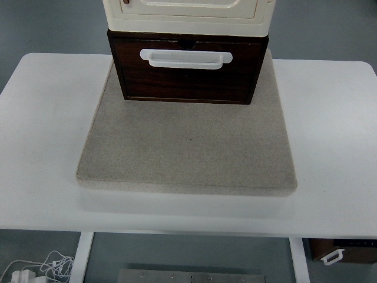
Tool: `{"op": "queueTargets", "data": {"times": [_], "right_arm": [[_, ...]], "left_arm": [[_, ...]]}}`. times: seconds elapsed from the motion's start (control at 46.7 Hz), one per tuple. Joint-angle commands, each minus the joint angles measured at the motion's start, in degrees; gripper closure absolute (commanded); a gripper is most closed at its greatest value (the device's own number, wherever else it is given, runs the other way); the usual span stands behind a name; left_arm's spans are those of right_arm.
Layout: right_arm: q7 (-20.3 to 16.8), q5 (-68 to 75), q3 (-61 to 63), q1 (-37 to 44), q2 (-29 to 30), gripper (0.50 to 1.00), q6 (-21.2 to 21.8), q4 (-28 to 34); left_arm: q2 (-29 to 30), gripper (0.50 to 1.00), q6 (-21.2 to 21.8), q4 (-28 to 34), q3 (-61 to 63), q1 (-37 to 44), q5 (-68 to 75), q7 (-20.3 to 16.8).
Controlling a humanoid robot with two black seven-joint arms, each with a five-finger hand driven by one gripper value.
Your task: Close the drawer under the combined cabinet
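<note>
One brown drawer (188, 73) with a white handle (185, 59) sits at the far edge of a grey mat (187, 147), under a cream cabinet (187, 13). Mat lies on the white tabletop (47, 135). No robot hands visible, fingers unknown.

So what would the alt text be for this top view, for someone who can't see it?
A dark brown wooden drawer with a white handle sits under a cream cabinet, on a grey stone-like slab on a white table. No robot hands are in view. Below the table edge are white cables and another dark box.
</note>
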Motion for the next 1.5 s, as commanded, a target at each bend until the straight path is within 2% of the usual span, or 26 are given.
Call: {"op": "queueTargets", "data": {"times": [0.0,0.407,0.493,0.643,0.728,0.964,1.307,1.478], "right_arm": [[0.0,0.0,0.0,0.0,0.0,0.548,0.0,0.0],[0.0,0.1,0.1,0.0,0.0,0.548,0.0,0.0],[0.0,0.1,0.1,0.0,0.0,0.548,0.0,0.1],[0.0,0.2,0.3,0.0,0.0,0.548,0.1,0.1],[0.0,0.2,0.3,0.0,0.0,0.548,0.1,0.1],[0.2,0.1,0.3,0.1,0.0,0.548,0.0,0.1],[0.2,0.1,0.4,0.1,0.0,0.548,0.1,0.1],[0.2,0.2,0.5,0.1,0.0,0.548,0.3,0.1]], "left_arm": [[-0.4,0.504,0.2,0.0,0.1,2.6,-4.0,0.9],[-5.5,0.501,-0.6,0.6,1.0,12.8,-12.5,3.3],[-5.7,0.501,-3.0,0.8,1.1,14.1,-14.6,3.5],[-7.3,0.501,-7.9,0.9,1.1,16.5,-16.5,6.2],[-8.9,0.501,-9.3,1.2,1.1,17.2,-17.5,6.4],[-11.2,0.501,-10.5,3.0,1.1,17.2,-21.6,6.6],[-13.0,0.501,-9.7,6.6,0.9,16.6,-25.0,6.1],[-13.3,0.504,-7.2,7.0,0.9,16.4,-25.1,5.5]]}}
